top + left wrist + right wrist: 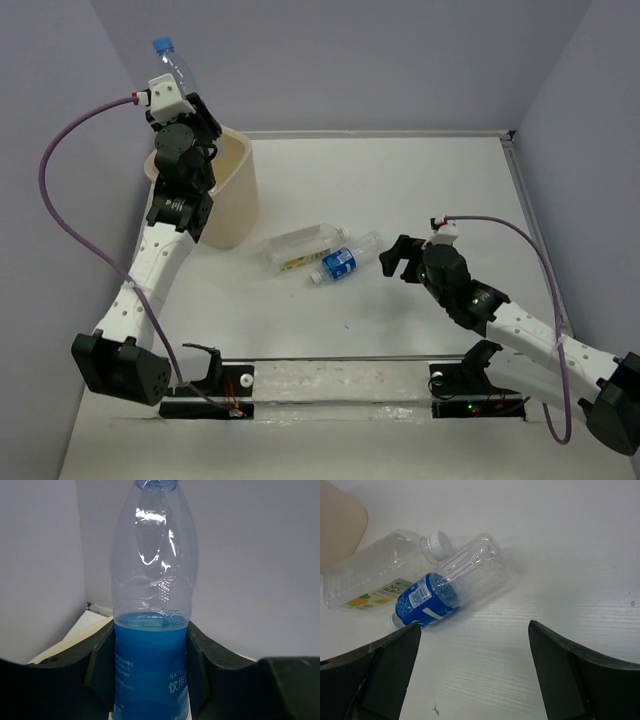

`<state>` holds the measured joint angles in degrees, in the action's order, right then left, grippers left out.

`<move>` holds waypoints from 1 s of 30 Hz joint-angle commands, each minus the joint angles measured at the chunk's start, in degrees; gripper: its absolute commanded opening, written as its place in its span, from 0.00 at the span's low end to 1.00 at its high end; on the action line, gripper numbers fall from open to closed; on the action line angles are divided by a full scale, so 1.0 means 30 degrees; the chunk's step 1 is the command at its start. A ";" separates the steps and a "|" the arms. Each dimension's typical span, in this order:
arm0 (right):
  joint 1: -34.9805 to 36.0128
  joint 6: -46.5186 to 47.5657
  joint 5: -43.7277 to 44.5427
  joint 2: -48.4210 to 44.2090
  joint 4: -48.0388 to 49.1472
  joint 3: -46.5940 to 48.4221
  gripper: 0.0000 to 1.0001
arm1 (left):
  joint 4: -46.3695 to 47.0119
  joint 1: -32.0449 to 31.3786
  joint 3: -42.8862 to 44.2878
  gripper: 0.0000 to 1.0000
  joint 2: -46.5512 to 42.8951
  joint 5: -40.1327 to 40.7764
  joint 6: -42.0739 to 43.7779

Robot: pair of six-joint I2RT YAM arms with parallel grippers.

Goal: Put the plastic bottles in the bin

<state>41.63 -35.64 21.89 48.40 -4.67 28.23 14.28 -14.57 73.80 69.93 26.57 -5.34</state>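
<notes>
My left gripper (185,105) is shut on a blue-capped, blue-labelled bottle (175,62), held upright above the cream bin (232,200) at the back left. In the left wrist view the bottle (152,630) fills the middle between the black fingers (97,665). My right gripper (398,258) is open and empty, just right of two bottles lying on the table: a blue-labelled one (343,260) and a squarish one with a white-yellow-green label (300,250). The right wrist view shows both, the blue-labelled bottle (450,587) and the squarish one (380,577), ahead of the open fingers (390,670).
The white table (420,190) is walled by grey panels on the left, back and right. A mounting rail (340,390) runs along the near edge between the arm bases. A corner of the bin (337,522) shows at the right wrist view's top left.
</notes>
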 commanded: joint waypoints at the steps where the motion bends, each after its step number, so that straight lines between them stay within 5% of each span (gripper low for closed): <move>1: -0.0077 -0.0660 -0.0207 0.0857 0.2259 0.0200 0.94 | 0.3527 0.1250 -0.0547 0.41 0.1384 0.0167 0.1049; 11: -0.0077 -0.1654 0.0174 0.2467 0.3196 0.0345 0.96 | 0.6543 0.2307 -0.2653 0.47 0.3379 0.0401 0.1693; 17: -0.0077 -0.3031 0.1107 0.6010 0.3255 0.1721 1.00 | 0.8832 0.2307 -0.6079 0.91 0.2706 0.1222 0.1899; 19: -0.0077 -0.3557 0.1374 0.6860 0.3342 0.2422 1.00 | 0.8949 0.2307 -0.6492 0.99 0.2385 0.1310 0.1318; 30: -0.0077 -0.4819 0.3131 1.0201 0.3753 0.4769 1.00 | 0.7955 0.2278 -0.7636 0.99 -0.1276 0.0813 -0.1527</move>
<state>41.63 -47.29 26.33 76.44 3.46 39.09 34.17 -7.77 51.46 71.40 27.88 -5.26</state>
